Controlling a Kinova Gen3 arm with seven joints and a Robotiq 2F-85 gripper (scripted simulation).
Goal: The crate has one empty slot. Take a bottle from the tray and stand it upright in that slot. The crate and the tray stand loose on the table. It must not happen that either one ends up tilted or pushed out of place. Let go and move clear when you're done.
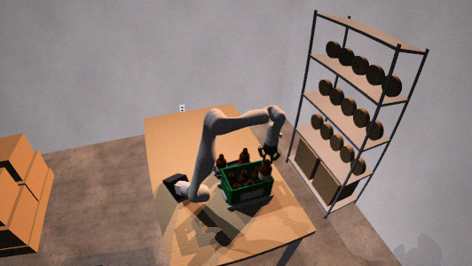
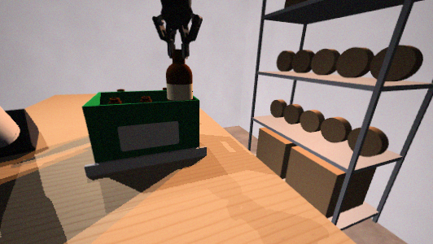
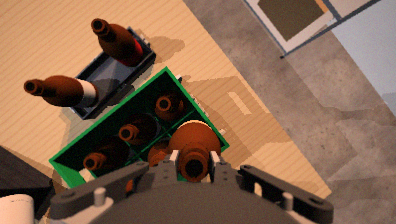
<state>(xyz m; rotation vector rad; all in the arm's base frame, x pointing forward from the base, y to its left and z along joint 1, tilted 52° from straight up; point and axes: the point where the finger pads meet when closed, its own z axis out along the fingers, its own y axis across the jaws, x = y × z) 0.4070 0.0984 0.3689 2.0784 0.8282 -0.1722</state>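
Note:
A green crate [image 2: 142, 124] with several brown bottles stands on the table; it also shows in the top view [image 1: 247, 181] and in the wrist view [image 3: 140, 132]. My gripper [image 2: 177, 42] is shut on the neck of a brown bottle with a white label [image 2: 179, 81]. The bottle hangs upright, its lower part inside the crate's right corner slot. From the wrist view I look straight down on its cap [image 3: 194, 162] between the fingers. The dark tray [image 3: 112, 75] behind the crate holds two more bottles, one with a red label [image 3: 117, 42] and one with a white label [image 3: 62, 90].
A metal shelf rack [image 2: 346, 93] with round discs and cardboard boxes stands right of the table. The arm's base [image 1: 177, 186] sits left of the crate. Stacked cardboard boxes [image 1: 19, 195] stand on the floor far left.

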